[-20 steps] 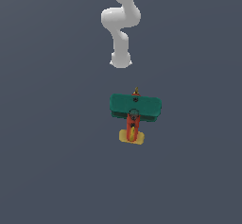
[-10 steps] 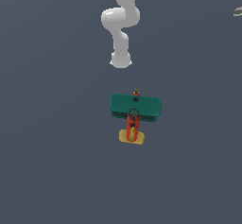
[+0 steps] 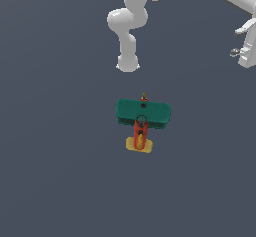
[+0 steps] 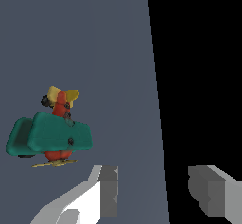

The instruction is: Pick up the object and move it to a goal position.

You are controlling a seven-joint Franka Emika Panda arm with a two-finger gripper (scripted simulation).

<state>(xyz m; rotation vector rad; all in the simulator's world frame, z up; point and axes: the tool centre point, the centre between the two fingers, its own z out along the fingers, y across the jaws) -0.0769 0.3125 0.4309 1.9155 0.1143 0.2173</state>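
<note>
The object, a small toy biplane point(image 3: 143, 116) with teal-green wings, a red-orange body and a yellow tail, rests on the grey floor in the middle of the exterior view. My gripper point(image 3: 243, 50) hangs high at the exterior view's right edge, well away from the plane and partly cut off. In the wrist view the plane point(image 4: 49, 134) lies off to one side of my gripper point(image 4: 158, 186), ahead of the fingers. The two grey fingers point(image 4: 109, 190) stand wide apart, open, with nothing between them.
The arm's white base column point(image 3: 128, 61) stands behind the plane in the exterior view. The grey floor point(image 4: 118, 53) ends at a straight edge in the wrist view, with black void point(image 4: 203, 76) beyond it.
The arm's upper links and hand have swung into the exterior view's upper right, where little showed before. The plane has not moved.
</note>
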